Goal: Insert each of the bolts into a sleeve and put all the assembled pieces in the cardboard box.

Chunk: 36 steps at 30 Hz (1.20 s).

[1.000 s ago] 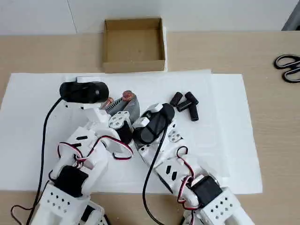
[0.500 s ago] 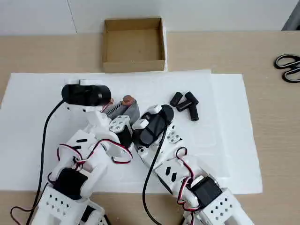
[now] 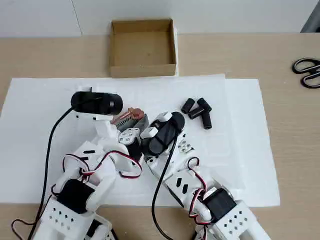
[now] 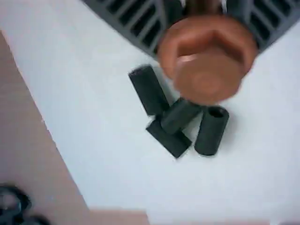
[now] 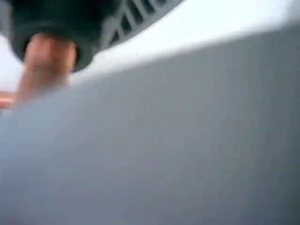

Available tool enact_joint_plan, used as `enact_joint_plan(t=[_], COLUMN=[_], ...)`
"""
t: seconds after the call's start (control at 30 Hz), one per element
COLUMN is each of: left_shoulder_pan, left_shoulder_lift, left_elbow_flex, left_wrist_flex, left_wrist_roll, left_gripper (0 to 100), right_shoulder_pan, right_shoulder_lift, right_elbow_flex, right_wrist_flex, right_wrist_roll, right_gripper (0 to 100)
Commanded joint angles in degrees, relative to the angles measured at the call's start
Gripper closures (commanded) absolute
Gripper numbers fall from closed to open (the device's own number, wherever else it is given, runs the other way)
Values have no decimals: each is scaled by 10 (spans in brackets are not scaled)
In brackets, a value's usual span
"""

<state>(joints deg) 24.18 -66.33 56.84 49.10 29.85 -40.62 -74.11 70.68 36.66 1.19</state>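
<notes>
The left gripper (image 3: pixel 133 118) pinches a copper bolt (image 4: pixel 208 61) mid-desk, its shaft hidden behind the blurred head, near four heaped black sleeves (image 3: pixel 198 111), the cardboard box (image 3: pixel 142 71) stands at the desk's far edge, and whether the right gripper (image 3: pixel 148 132), tucked under its camera, is spread or pressed together cannot be told.

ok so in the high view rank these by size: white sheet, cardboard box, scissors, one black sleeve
1. white sheet
2. cardboard box
3. scissors, though the picture's edge cuts them off
4. black sleeve
</notes>
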Motion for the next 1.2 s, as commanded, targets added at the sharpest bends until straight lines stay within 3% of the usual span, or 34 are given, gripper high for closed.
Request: enact_joint_plan(t=[0.0,0.37,0.6,0.9,1.17], left_shoulder_pan=[18,22,21,20,-91], left_shoulder_lift=[-2,-2,-2,-2,-2], left_elbow_flex=[1,-2,-59,-135,-220], left_wrist_flex=[36,47,153,262,344], left_wrist_roll=[-10,-18,-16,-18,-45], left_gripper=[994,962,754,749,748], right_shoulder_pan=[15,16,16,44,105], right_shoulder_lift=[-24,-24,-24,-24,-21], right_elbow_flex=[-9,-9,-9,-11,-15], right_wrist_flex=[-11,-11,-11,-11,-10], right_wrist_roll=[-4,-4,-4,-4,-4], right_gripper=[995,995,995,995,995])
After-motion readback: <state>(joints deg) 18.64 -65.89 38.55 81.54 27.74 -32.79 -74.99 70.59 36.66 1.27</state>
